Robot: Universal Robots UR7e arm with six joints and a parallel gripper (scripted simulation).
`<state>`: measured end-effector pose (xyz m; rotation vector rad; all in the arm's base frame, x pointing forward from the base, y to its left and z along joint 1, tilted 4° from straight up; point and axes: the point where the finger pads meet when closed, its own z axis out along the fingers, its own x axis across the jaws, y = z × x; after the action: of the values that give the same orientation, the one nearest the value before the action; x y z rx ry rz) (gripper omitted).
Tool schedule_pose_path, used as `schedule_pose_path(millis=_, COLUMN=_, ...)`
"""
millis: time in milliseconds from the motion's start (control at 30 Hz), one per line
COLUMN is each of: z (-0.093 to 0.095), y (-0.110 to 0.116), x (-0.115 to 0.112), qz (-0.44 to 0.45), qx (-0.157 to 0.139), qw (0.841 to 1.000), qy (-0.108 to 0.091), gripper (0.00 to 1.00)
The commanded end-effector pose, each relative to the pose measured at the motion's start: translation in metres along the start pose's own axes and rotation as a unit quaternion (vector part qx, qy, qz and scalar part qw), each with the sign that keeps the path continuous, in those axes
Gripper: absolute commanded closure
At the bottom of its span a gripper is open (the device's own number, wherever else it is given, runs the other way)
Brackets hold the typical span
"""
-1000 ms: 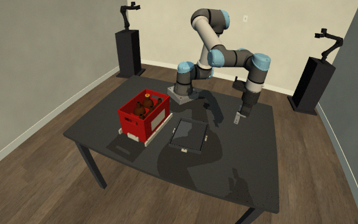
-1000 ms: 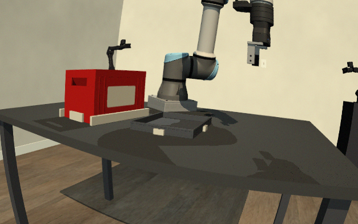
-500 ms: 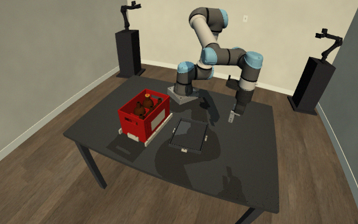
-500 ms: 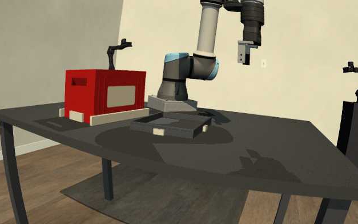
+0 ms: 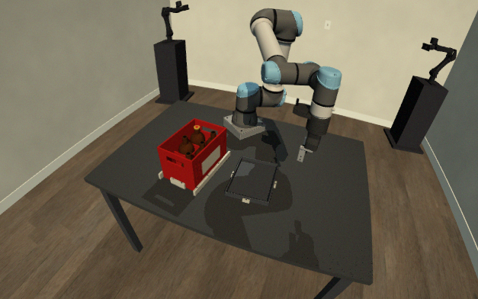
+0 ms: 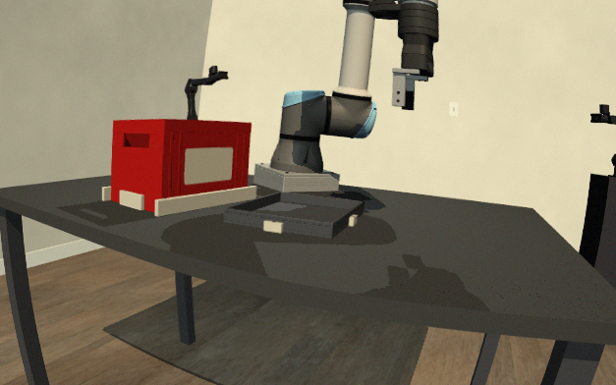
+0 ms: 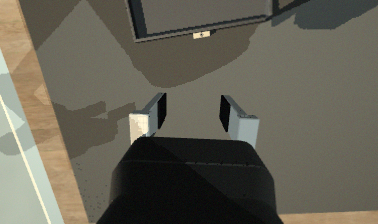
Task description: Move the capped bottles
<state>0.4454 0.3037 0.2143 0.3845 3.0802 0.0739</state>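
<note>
A red crate [image 5: 192, 156] stands on the left of the table and holds several brown bottles. One bottle [image 5: 197, 133] at its far side shows a yellow cap with a red centre. The others [image 5: 187, 146] have dark tops; I cannot tell whether they are capped. In the exterior view the crate [image 6: 180, 159] hides the bottles. The dark shallow tray [image 5: 252, 180] lies empty to the crate's right; it also shows in the exterior view [image 6: 296, 213] and in the wrist view [image 7: 201, 17]. My gripper [image 5: 303, 152] [image 6: 403, 94] [image 7: 193, 105] hangs open and empty high above the table, right of the tray.
Beige stop blocks [image 5: 210, 173] border the crate and small beige tabs [image 5: 245, 200] sit at the tray's edges. The arm's base [image 5: 244, 127] stands behind the tray. Two black camera stands [image 5: 172, 70] [image 5: 415, 114] stand on the floor beyond the table.
</note>
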Motion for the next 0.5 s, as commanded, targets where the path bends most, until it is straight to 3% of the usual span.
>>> schedule_pose_path(millis=0, z=-0.001, y=-0.023, x=-0.002, qz=-0.004, qx=-0.003, qw=1.0, qy=-0.001, gripper=0.0)
schedule_pose_path(millis=133, z=-0.001, y=-0.03, x=-0.003, qz=-0.005, qx=-0.004, qw=1.0, qy=-0.001, gripper=0.0)
schedule_pose_path(millis=167, z=-0.001, y=-0.019, x=-0.002, qz=-0.001, qx=-0.001, qw=1.0, qy=-0.001, gripper=0.0)
schedule_pose_path(millis=467, z=-0.001, y=-0.048, x=-0.005, qz=-0.004, qx=-0.003, qw=1.0, qy=-0.001, gripper=0.0)
